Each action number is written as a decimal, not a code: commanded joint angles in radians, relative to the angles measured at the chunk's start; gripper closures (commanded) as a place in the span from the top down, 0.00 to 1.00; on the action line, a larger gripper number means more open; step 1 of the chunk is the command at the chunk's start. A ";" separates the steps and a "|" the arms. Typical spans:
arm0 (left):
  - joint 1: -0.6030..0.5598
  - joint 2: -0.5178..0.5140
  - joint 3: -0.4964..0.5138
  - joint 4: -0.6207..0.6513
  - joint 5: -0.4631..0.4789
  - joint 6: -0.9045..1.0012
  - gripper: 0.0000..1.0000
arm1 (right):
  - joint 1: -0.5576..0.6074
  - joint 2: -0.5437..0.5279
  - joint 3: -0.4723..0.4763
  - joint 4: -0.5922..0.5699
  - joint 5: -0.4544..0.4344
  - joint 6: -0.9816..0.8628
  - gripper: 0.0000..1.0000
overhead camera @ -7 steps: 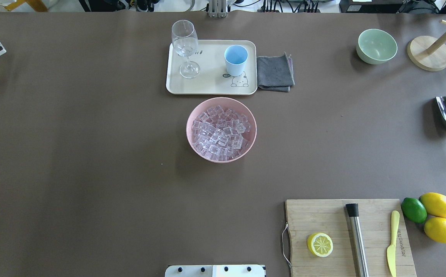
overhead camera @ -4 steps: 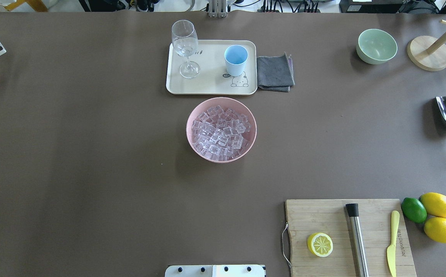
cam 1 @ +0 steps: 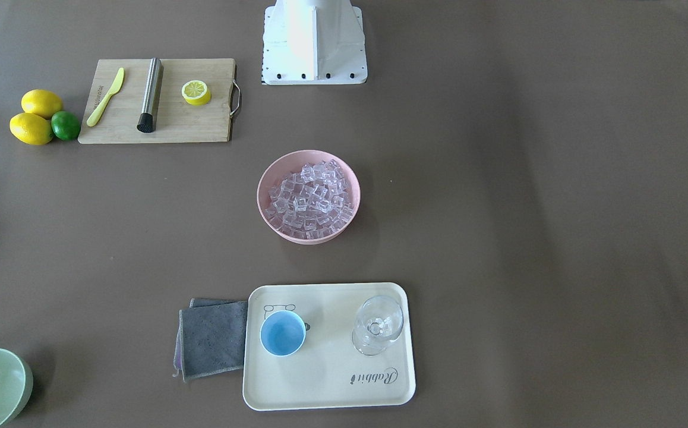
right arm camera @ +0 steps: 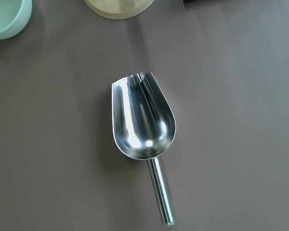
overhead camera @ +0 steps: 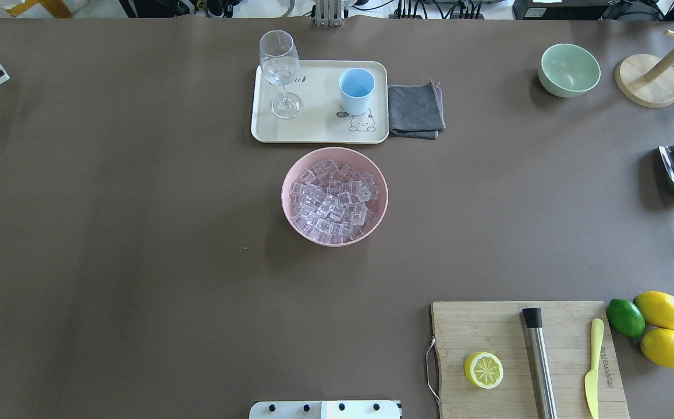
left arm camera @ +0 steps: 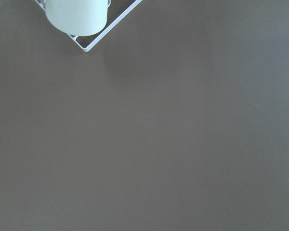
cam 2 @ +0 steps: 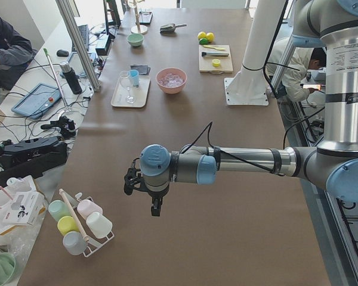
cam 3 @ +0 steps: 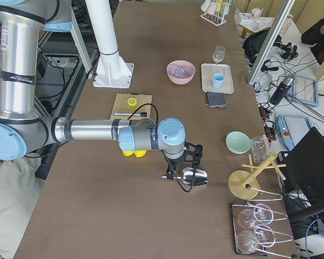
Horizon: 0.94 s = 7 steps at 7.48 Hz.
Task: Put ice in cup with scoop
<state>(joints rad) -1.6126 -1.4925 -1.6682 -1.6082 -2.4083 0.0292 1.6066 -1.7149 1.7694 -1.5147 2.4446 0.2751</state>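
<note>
Zero displacement in the overhead view over the last second: the scoop point(right arm camera: 143, 120), ice point(overhead camera: 334, 201) and cup point(overhead camera: 357, 90) all sit where they were. The scoop lies trough-up on the tabletop point(overhead camera: 139, 233) at the robot's far right, handle toward the robot, untouched. The ice is heaped in the pink bowl point(overhead camera: 284, 192) at centre. The cup stands empty on the tray point(overhead camera: 319, 125) just beyond the bowl, beside a wine glass point(overhead camera: 279, 64). The right gripper point(cam 3: 175, 175) hangs directly over the scoop, and its wrist camera frames the scoop nearly centred. Only a side view shows this gripper, and its fingers are spread. The left gripper point(cam 2: 155, 205) is open too, parked over bare tabletop well away. Judgement: the task is at its start, pickup not yet made, no ice transferred. Writing: "Rabbit" in script on the tray. The cutting board point(overhead camera: 488, 326) carries an edge mark, and the arms carry labels, all too small to read.
</note>
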 commanded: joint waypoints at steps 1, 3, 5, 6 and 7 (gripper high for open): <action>0.031 -0.020 -0.011 -0.030 -0.002 0.004 0.98 | -0.074 -0.011 -0.072 0.008 -0.007 -0.016 1.00; 0.072 -0.012 -0.005 -0.049 -0.002 0.030 0.98 | -0.167 -0.008 -0.083 0.069 -0.061 -0.010 1.00; 0.130 -0.020 -0.011 -0.094 -0.002 0.032 0.99 | -0.233 -0.008 -0.093 0.073 -0.116 -0.002 1.00; 0.166 -0.025 -0.019 -0.113 -0.002 0.032 0.98 | -0.243 0.000 -0.143 0.108 -0.118 -0.002 1.00; 0.218 -0.026 -0.034 -0.139 -0.002 0.032 0.98 | -0.246 0.000 -0.225 0.230 -0.115 0.003 1.00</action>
<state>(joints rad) -1.4727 -1.5136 -1.6836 -1.7051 -2.4102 0.0607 1.3795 -1.7191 1.6511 -1.4205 2.3371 0.2722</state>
